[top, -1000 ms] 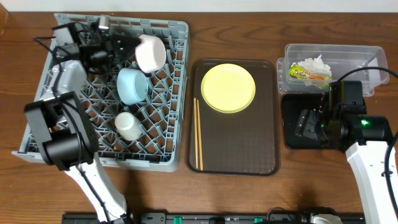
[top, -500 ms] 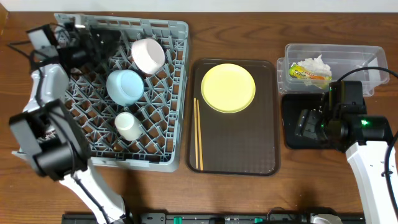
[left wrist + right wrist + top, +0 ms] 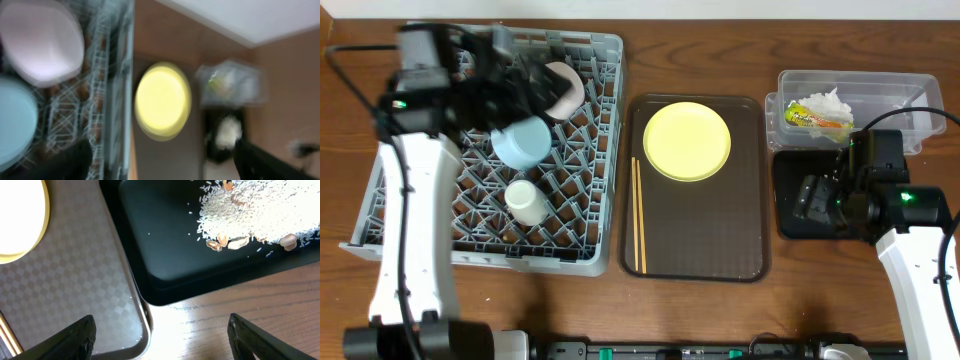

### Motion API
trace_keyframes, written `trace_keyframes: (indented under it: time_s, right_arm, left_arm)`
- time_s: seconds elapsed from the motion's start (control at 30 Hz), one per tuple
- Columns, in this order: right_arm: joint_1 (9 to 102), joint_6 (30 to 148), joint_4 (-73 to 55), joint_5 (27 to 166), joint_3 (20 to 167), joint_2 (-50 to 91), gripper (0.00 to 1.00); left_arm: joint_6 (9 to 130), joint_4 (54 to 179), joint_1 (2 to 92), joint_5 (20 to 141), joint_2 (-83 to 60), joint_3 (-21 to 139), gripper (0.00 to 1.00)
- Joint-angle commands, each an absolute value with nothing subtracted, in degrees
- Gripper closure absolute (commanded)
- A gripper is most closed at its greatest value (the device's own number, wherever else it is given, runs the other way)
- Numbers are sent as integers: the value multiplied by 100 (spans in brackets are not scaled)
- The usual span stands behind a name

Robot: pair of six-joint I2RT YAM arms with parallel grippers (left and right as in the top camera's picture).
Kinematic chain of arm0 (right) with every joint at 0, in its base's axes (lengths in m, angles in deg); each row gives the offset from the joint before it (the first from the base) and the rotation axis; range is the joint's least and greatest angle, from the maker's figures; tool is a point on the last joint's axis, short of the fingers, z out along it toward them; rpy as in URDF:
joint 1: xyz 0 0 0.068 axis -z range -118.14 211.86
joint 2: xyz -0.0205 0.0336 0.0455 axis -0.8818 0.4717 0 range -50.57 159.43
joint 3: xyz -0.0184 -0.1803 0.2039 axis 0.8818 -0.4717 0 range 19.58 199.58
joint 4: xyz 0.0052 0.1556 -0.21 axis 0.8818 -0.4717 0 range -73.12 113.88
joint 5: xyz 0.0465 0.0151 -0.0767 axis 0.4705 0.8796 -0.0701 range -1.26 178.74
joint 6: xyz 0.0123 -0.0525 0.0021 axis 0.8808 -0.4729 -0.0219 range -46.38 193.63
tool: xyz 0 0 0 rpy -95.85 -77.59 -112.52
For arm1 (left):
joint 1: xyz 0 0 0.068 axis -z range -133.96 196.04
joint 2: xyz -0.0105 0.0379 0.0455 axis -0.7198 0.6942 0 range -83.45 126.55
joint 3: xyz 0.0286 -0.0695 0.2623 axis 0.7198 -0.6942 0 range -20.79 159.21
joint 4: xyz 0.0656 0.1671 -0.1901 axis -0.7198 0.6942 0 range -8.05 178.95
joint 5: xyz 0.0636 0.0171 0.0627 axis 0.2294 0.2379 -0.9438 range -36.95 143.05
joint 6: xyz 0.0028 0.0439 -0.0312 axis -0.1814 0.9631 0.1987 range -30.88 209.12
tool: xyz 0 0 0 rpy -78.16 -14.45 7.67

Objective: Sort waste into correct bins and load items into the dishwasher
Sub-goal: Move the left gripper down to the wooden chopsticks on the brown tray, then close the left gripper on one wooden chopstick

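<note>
The left arm has swung in from the rack's far-left corner. Now the left gripper hangs over the top row of the grey dish rack, covering part of the white bowl. Its fingers look spread wide with nothing between them, though that wrist view is smeared by motion. In the rack, the light blue bowl and small white cup sit about where they were. The yellow plate and chopsticks haven't budged on the brown serving tray. On the right, the right gripper is unmoved above the black tray, fingers wide and empty.

From overhead that arm hides much of the black tray, and the rice and nuts show clearly only from its wrist. The wrapper and tissue lie in the clear tub, with a cable crossing its right corner. It's a brown wooden table, with a pale strip of wall beyond.
</note>
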State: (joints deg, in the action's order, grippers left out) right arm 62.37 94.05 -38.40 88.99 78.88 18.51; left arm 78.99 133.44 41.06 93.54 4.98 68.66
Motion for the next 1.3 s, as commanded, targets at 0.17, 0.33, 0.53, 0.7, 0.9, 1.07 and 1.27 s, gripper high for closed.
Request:
trace_keyframes:
  time_s: [0.17, 0.33, 0.53, 0.7, 0.9, 1.07, 1.27]
  right_arm:
    - [6281, 9436, -3858, 8901, 8000, 1790, 17]
    - [6281, 9436, -3875, 8901, 8000, 1790, 15]
    - [6281, 9436, -3877, 8901, 8000, 1790, 10]
    - [6281, 9436, -3892, 8904, 8000, 1790, 10]
    - [6281, 9436, -3897, 8904, 8000, 1790, 9]
    - [6281, 9436, -3897, 8904, 8000, 1790, 9]
    - [6281, 9433, -3895, 8901, 7998, 1790, 9]
  left_arm:
    - [7228, 14670, 6303, 6085, 203, 6792, 9]
    - [6373, 14670, 7223, 5940, 229, 6437, 4]
    - [5639, 14045, 7826, 5940, 229, 5683, 4]
    - [5578, 13195, 8082, 5934, 242, 4940, 4]
    - [5580, 12247, 8399, 5580, 305, 4173, 4]
    - [5582, 11757, 8587, 5507, 535, 3867, 4]
    - [5582, 11313, 8747, 5514, 1131, 3861, 4]
